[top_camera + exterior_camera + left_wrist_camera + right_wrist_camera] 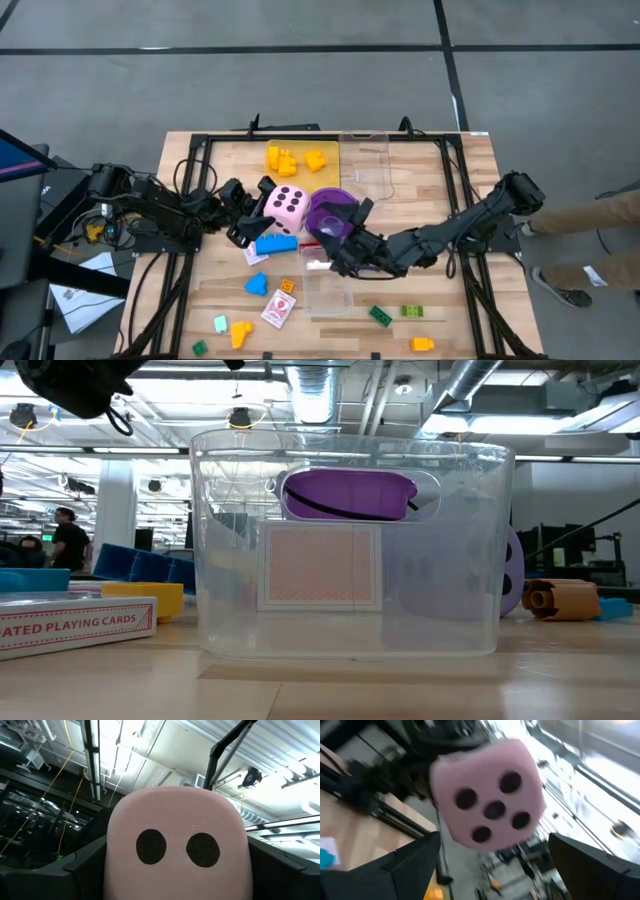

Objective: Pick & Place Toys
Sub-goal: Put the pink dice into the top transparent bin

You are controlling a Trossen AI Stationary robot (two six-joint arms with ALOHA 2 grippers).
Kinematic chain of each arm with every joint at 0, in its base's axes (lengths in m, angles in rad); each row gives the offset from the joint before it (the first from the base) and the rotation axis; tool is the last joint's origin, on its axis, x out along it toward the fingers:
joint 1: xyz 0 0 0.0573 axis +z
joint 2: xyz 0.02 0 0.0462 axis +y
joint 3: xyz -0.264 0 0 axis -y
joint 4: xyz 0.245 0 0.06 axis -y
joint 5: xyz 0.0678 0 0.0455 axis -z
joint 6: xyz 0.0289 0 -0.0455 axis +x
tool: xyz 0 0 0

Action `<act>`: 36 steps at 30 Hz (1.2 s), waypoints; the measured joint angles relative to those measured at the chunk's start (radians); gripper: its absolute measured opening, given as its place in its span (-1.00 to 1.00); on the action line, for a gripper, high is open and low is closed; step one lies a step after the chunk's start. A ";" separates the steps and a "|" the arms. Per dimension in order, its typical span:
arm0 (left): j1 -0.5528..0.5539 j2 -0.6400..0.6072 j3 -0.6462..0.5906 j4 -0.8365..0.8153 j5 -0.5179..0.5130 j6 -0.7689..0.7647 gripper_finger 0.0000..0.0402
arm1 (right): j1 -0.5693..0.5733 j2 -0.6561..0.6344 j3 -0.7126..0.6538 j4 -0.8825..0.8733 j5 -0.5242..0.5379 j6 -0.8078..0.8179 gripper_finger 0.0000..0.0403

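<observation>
Although it is the biggest of the toys on the bench, the pink die (289, 206) is judged to be light and soft, likely foam, with rounded corners and a matt skin that should not slip; it is best taken across two flat opposite faces, since a corner grip would let it roll. It is seen near the middle of the bench, raised between the two arms, with the purple cup (331, 212) just beside it toward the right edge. The left gripper (252, 215) is spread wide with its fingers on either side of the die, which fills the left wrist view, so the die is judged to be held there. The right gripper (343, 245) is set wide apart and holds nothing; in its wrist view the die is seen apart from its fingers. Smaller bricks and cards are scattered toward the near edge.
</observation>
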 joint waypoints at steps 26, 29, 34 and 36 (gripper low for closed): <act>-0.076 0.004 0.005 -0.004 -0.010 0.008 0.72 | -0.088 0.000 0.013 0.038 -0.413 -0.210 0.80; -0.077 0.004 0.005 -0.006 -0.013 0.007 0.72 | -0.098 0.000 0.012 0.052 -0.447 -0.231 0.80; -0.080 0.004 0.005 -0.013 -0.035 0.005 0.72 | -0.118 0.000 0.012 0.060 -0.456 -0.237 0.80; -0.080 0.004 0.005 -0.018 -0.037 0.006 0.72 | -0.125 0.000 0.012 0.061 -0.462 -0.237 0.80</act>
